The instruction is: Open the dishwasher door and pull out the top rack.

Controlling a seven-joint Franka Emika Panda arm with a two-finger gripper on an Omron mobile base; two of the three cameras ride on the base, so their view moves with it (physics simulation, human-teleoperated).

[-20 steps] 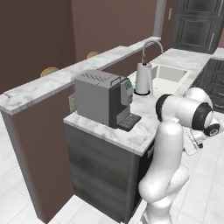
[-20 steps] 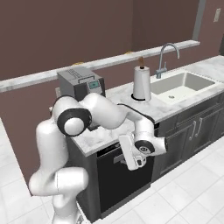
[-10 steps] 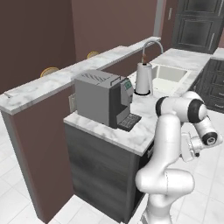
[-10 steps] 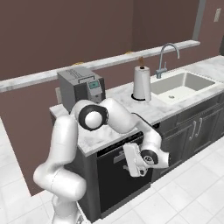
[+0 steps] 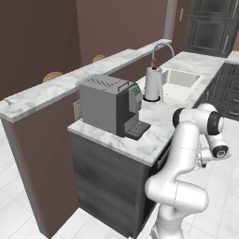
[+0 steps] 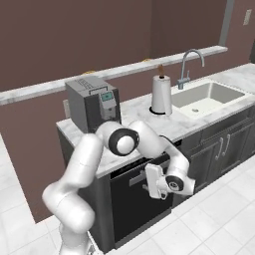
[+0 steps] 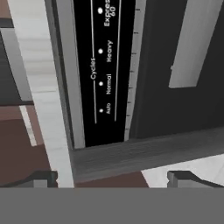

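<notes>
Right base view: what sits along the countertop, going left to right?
Coffee machine → paper towel roll → faucet → sink basin. Below the counter edge, the gripper hangs in front of the dishwasher door.

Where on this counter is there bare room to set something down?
Bare marble lies in front of the paper towel roll, between the coffee machine and the sink. It is crowded at the machine's corner, where its tray reaches near the counter edge.
</notes>
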